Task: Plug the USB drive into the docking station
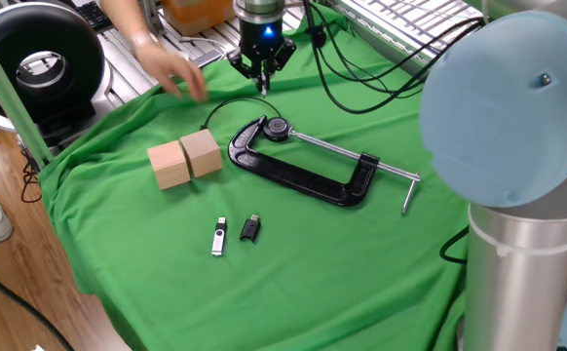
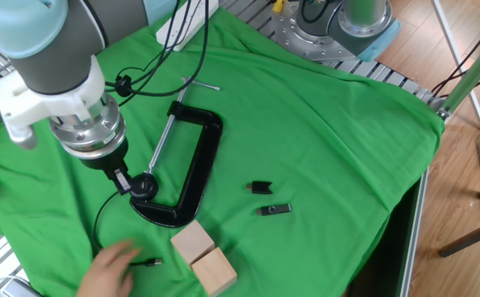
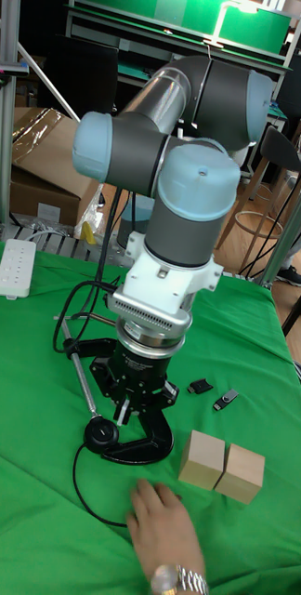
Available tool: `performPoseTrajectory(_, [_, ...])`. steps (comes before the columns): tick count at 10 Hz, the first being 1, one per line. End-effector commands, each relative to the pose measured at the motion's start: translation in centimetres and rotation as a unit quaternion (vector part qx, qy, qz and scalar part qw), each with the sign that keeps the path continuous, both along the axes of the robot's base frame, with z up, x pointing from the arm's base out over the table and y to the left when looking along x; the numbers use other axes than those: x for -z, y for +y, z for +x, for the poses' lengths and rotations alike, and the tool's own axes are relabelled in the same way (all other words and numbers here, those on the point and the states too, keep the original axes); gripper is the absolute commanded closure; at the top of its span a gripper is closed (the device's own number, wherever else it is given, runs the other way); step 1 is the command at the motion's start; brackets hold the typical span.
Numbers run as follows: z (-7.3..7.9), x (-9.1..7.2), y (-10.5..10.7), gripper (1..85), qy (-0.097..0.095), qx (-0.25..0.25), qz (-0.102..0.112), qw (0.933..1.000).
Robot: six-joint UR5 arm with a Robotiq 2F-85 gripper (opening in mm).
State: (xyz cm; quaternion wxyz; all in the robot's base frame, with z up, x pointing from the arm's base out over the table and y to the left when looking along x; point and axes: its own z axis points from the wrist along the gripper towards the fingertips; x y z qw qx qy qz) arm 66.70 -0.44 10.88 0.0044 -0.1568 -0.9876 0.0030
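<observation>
The USB drive is silver and black and lies flat on the green cloth near the front, with a small black dongle beside it. Both also show in the other fixed view, USB drive and dongle, and in the tall view, USB drive and dongle. My gripper hangs above the cloth behind the clamp, far from the drive, its fingers drawn to a point with nothing between them. It also appears by the clamp's head, gripper and gripper. I cannot pick out a docking station.
A black C-clamp lies mid-cloth. Two wooden blocks sit to its left. A thin black cable loops to a plug. A person's hand reaches over the cloth near that plug. A white power strip lies at the back.
</observation>
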Motion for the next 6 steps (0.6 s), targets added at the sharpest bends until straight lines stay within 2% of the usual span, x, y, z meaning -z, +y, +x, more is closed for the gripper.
performPoseTrajectory(1, [0.3, -0.4, 0.2, 84.0, 0.001, -0.021, -0.011, 0.9997])
performPoseTrajectory(4, [1.4, -0.3, 2.3, 84.0, -0.012, -0.009, 0.003, 0.9999])
performPoseTrajectory(5, [2.3, 0.0, 2.7, 84.0, -0.03, 0.0, -0.004, 0.9995])
performPoseTrajectory(6, [3.3, 0.1, 3.5, 84.0, -0.05, 0.006, 0.004, 0.9987])
